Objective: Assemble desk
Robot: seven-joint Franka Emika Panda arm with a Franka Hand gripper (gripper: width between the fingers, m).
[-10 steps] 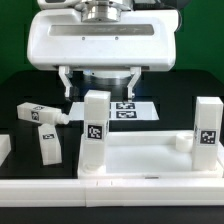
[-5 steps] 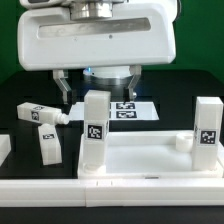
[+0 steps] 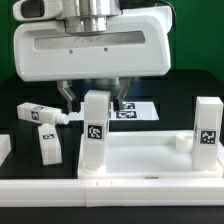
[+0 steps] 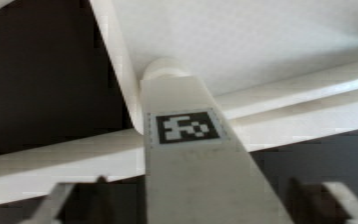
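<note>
The white desk tabletop (image 3: 140, 158) lies flat with its raised rim up. One tagged leg (image 3: 95, 128) stands upright in its corner on the exterior view's left, and another leg (image 3: 207, 124) stands at the right corner. Two more legs lie loose on the black table, one (image 3: 40, 115) on its side and one (image 3: 49, 146) nearer the front. My gripper (image 3: 94, 100) hangs over the left standing leg with a finger on each side of its top. In the wrist view the leg (image 4: 197, 160) fills the middle of the gripper (image 4: 194, 205), with a gap on both sides. The jaws are open.
The marker board (image 3: 134, 109) lies behind the tabletop, partly hidden by the gripper. A long white rail (image 3: 110, 194) runs along the front edge. A white block (image 3: 4, 150) shows at the far left edge.
The gripper has come down and shifted toward the exterior view's left. Its fingers now straddle the top of the left standing leg and stand about as far apart as before.
</note>
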